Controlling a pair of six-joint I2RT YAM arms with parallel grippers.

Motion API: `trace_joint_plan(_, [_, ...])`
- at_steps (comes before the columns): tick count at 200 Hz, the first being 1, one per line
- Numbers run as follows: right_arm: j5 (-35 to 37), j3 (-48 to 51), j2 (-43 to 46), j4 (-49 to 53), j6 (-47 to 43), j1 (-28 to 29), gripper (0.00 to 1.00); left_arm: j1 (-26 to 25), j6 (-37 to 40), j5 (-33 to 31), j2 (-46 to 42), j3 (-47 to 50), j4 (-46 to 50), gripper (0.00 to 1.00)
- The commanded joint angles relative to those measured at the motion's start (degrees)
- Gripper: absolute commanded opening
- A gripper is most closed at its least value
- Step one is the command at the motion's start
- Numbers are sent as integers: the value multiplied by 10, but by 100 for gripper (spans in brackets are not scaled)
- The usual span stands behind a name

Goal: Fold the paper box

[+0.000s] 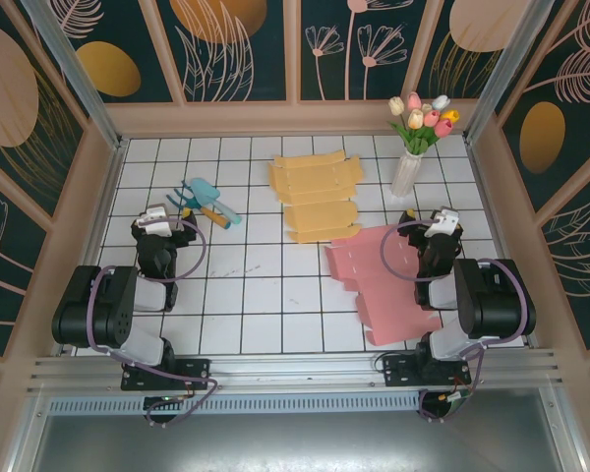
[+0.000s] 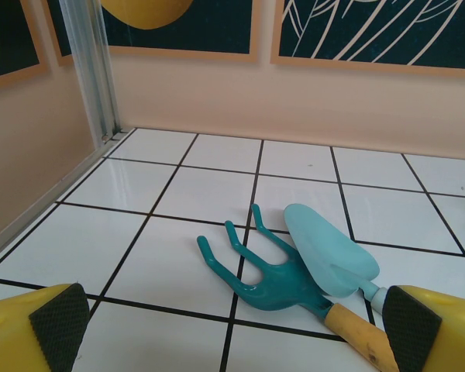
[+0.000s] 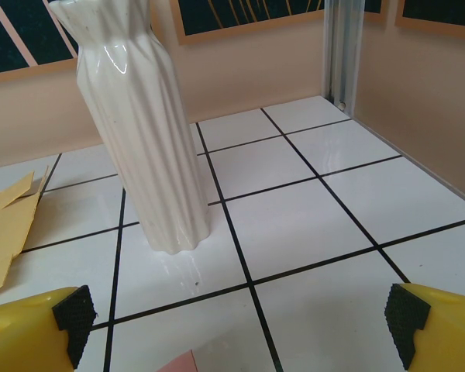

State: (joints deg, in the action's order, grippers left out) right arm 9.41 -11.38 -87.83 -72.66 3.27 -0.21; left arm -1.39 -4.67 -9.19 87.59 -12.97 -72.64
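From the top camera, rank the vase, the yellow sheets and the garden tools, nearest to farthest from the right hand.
1. Vase, just beyond the right hand.
2. Yellow sheets, centre back.
3. Garden tools, far left.

Staged lab enclosure: aluminium frame (image 1: 79, 84), floral wall panels (image 1: 226, 44), tiled tabletop (image 1: 256, 295).

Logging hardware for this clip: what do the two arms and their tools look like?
The left arm and right arm have bulky black housings, white links near the base, and looping lilac cables. The left tool and right tool have yellow fingers with black textured pads.
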Motion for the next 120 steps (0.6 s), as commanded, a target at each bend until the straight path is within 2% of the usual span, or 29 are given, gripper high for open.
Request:
trace_joint_plan(1, [-4,-8,-5,-10,-7,1,99,5,5,11,-4,-6,-5,99])
trace_joint_plan(120, [-7,-8,-4,-10,-6,0,99,5,5,11,-5,-5,-7,99])
